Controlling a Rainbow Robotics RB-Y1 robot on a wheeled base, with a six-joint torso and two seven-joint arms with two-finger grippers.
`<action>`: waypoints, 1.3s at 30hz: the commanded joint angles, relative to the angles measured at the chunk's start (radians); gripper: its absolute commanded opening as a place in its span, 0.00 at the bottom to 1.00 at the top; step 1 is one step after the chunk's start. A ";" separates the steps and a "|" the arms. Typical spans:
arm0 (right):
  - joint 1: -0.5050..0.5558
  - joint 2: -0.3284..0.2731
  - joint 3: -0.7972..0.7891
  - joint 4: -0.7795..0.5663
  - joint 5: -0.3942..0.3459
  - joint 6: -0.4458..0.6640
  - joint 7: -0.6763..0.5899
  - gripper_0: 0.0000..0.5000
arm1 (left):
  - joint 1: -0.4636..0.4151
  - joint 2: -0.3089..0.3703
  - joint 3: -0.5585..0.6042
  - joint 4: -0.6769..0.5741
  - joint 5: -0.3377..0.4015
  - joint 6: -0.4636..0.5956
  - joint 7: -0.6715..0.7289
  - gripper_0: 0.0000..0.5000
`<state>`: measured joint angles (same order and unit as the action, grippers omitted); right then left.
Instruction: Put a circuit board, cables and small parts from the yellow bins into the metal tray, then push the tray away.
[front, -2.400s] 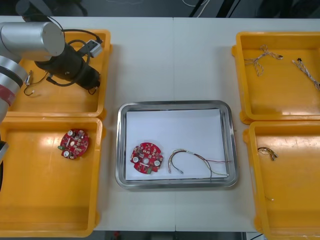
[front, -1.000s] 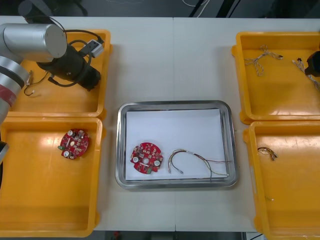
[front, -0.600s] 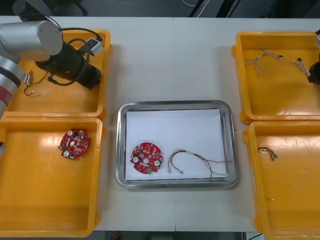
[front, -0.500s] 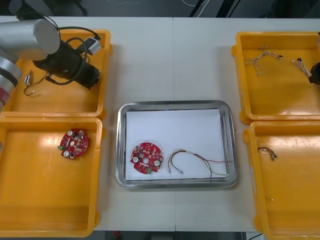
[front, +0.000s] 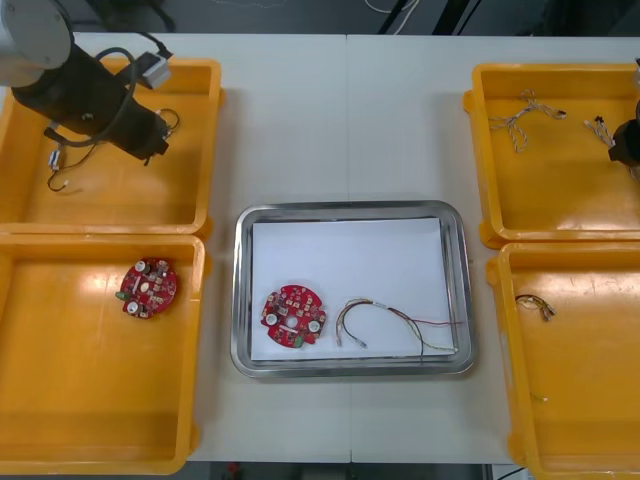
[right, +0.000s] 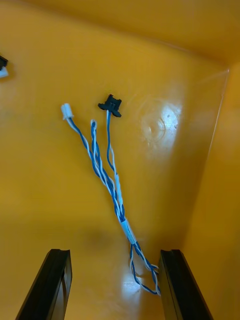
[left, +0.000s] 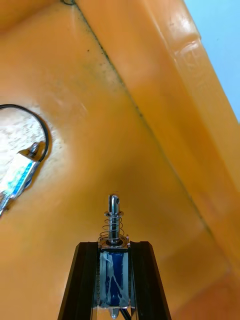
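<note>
Left wrist view: left fingers (left: 84, 280) pinch small metal part (left: 114, 235) inside bin (left: 175, 100); right wrist view: right fingers (right: 55, 282), released, straddle cable (right: 127, 231).

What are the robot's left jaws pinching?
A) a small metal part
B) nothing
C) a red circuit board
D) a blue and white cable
A: the left gripper, over a yellow bin, has its jaws shut on a small metal part with a spring.
</note>
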<state>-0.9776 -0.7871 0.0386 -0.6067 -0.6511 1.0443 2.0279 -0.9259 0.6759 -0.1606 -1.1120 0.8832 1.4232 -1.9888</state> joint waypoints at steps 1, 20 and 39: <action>-0.049 0.012 -0.042 0.021 -0.007 -0.036 0.037 1.00 | -0.014 0.050 0.061 -0.098 -0.056 0.085 -0.073 0.00; -0.055 0.025 -0.108 0.094 -0.021 -0.092 0.034 1.00 | 0.130 -0.042 0.105 -0.575 -0.171 0.358 0.303 0.00; -0.142 0.042 -0.106 0.231 0.004 -0.147 0.035 1.00 | 0.137 -0.253 -0.082 -0.732 -0.414 0.480 0.622 0.00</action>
<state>-1.0356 -0.7495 -0.0519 -0.4020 -0.6648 0.9051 2.0323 -0.7992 0.4513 -0.1607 -1.7987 0.5019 1.8937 -1.5545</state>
